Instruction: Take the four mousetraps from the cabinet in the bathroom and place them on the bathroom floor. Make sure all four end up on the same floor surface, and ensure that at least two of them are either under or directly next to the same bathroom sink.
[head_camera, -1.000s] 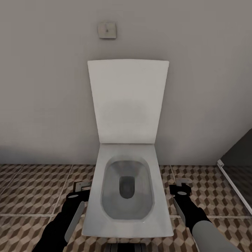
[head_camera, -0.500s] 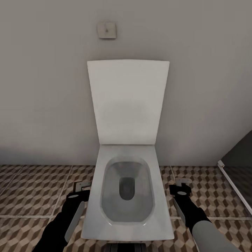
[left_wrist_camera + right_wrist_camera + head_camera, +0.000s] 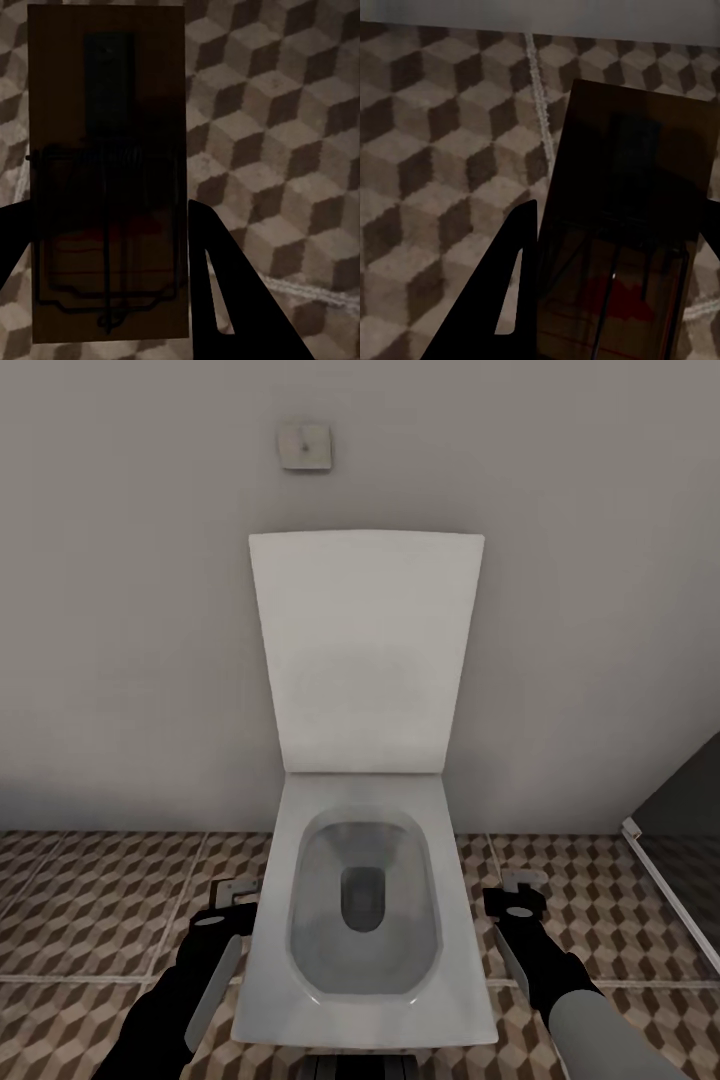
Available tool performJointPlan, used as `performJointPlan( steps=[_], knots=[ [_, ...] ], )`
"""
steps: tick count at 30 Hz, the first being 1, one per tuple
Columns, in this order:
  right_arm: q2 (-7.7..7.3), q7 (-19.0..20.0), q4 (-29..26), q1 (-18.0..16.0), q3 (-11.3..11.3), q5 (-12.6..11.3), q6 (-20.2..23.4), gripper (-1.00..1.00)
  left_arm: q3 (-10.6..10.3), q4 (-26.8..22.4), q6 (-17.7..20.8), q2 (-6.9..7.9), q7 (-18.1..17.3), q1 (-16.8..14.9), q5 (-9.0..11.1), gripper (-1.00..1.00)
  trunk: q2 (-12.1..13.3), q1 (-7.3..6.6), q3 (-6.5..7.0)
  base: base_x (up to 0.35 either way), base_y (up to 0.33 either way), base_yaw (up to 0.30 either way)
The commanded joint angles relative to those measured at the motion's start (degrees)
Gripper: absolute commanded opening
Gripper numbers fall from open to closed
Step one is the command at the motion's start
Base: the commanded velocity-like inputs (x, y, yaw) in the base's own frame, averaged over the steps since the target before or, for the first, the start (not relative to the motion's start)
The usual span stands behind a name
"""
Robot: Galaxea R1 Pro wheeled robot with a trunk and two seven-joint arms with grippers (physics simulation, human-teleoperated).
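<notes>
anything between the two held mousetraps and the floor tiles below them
Nothing visible does. The left gripper holds one mousetrap and the right gripper holds another mousetrap, each over bare cube-patterned bathroom floor. The toilet sits between the two arms, not under either trap.

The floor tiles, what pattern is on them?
The bathroom floor has brown, beige and white 3D cubes, clearest in the left wrist view.

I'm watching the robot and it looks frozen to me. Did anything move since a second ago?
Almost nothing. The toilet sits in almost the same spot in the head view, so the camera barely shifted. The left gripper and right gripper stay low on either side of the toilet, each still clamped on a mousetrap above the cube-patterned floor.
</notes>
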Motion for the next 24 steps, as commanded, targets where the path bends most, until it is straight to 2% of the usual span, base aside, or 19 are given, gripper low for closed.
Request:
performJointPlan(
  steps=[1,6,9,16,24],
  knots=[
    [0.02,-0.01,-0.11,-0.01,-0.03,0.32,0.46,-1.0,-0.11,-0.07,0.2,0.02,0.47,-0.03,0.45,-1.0,-0.02,-0.01,-0.05,0.0,0.0,0.0],
    [0.47,-0.59,-0.11,-1.23,-0.14,0.57,0.7,-1.0,0.12,-1.34,-0.09,1.34,0.59,0.24,-0.07,-1.0,-0.02,-0.01,-0.05,0.0,0.0,0.0],
    [0.61,-0.67,-0.27,-1.18,-0.14,0.57,0.86,-1.0,0.12,-1.99,0.01,1.25,0.69,0.38,-0.07,-1.0,-0.02,-0.01,-0.05,0.0,0.0,0.0],
    [0.24,-0.79,-0.52,-1.39,-0.05,0.74,1.13,-1.0,-0.03,-2.22,-2.19,3.26,0.89,0.41,-0.54,-1.0,-0.02,-0.01,-0.05,0.0,0.0,0.0],
    [0.05,-0.78,-0.59,-1.41,0.03,0.83,1.1,-1.0,-0.12,-2.13,-2.81,3.6,0.91,0.41,-0.62,-1.0,-0.02,-0.01,-0.05,0.0,0.0,0.0]
  ],
)
